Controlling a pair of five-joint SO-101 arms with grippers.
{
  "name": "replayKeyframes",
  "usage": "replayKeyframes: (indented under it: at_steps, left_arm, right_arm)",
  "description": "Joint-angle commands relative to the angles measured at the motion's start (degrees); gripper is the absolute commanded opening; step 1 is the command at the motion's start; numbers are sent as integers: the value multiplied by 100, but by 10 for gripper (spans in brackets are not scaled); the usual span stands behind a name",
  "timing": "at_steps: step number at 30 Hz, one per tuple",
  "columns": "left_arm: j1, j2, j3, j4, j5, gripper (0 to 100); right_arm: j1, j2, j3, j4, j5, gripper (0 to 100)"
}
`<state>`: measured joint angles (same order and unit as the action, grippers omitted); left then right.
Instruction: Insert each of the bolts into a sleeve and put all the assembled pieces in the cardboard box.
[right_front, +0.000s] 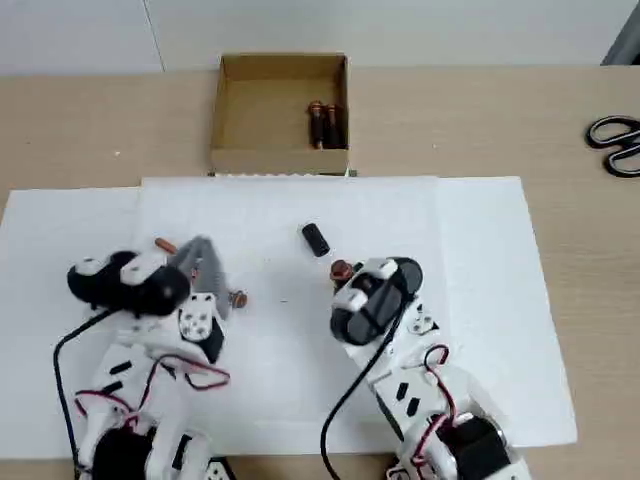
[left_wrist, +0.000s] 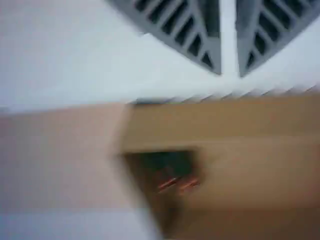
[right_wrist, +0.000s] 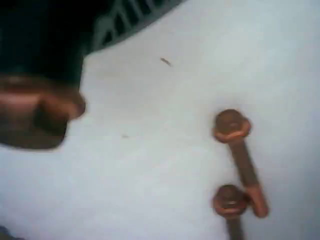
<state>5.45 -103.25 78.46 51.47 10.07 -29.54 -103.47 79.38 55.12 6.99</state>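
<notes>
Gripping a copper bolt (right_front: 340, 269) just beside the black sleeve (right_front: 316, 240)

Right gripper (right_front: 348, 279) is clamped on the copper bolt near the middle of the white sheet (right_front: 480, 300), with the black sleeve lying on its side just beyond it. Left gripper (left_wrist: 229, 69) hangs at the left, fingers slightly apart with nothing between them. One loose bolt (right_front: 165, 245) lies just to its left and a second loose bolt (right_front: 237, 298) lies nearer, to its right. The cardboard box (right_front: 228, 110) sits at the sheet's far edge, with the assembled pieces (right_front: 325, 124) in its right part.
</notes>
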Motion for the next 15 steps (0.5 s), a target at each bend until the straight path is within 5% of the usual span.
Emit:
replayKeyframes:
  at_steps: [1,7,15]
  left_arm:
    - [-545,-44,699,-62,-264,6]
    - [-607,-44,1481,-624,-255,6]
    - [-607,-44,1789,-985,-290,6]
  right_arm:
    - [321,-22,18,-171,-431,3]
    - [927,523,-325,-251,-703,3]
    - [1314,3407,-2312,-848,-1240,3]
